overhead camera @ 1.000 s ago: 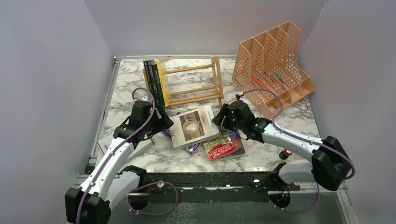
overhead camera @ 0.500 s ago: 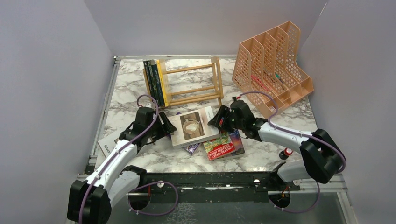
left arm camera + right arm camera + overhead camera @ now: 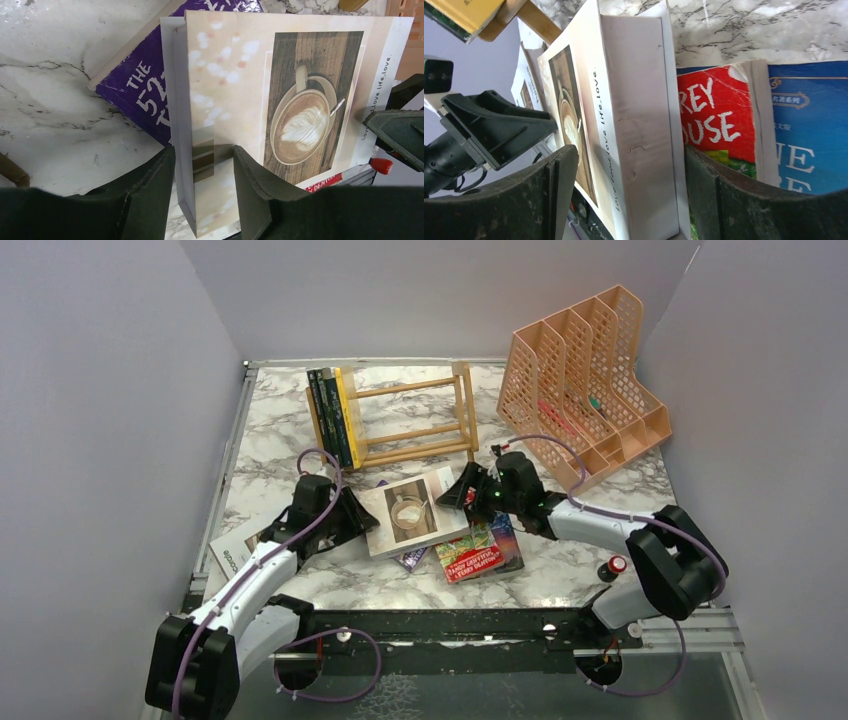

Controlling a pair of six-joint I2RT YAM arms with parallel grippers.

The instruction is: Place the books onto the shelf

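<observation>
Moved in: my left claw [image 3: 202, 155] narrowing round white book [image 3: 225, 75] edge, grip unclear; right claw [image 3: 628, 152] gaping astride opposite edge. Shelf [image 3: 415, 420] next.

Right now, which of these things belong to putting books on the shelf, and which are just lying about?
Part of the job: wooden shelf, the books already standing in it, coffee-cover book, purple book, red book, blue book, white book at the near left.

Just lying about: peach mesh organiser, small bits inside it.
</observation>
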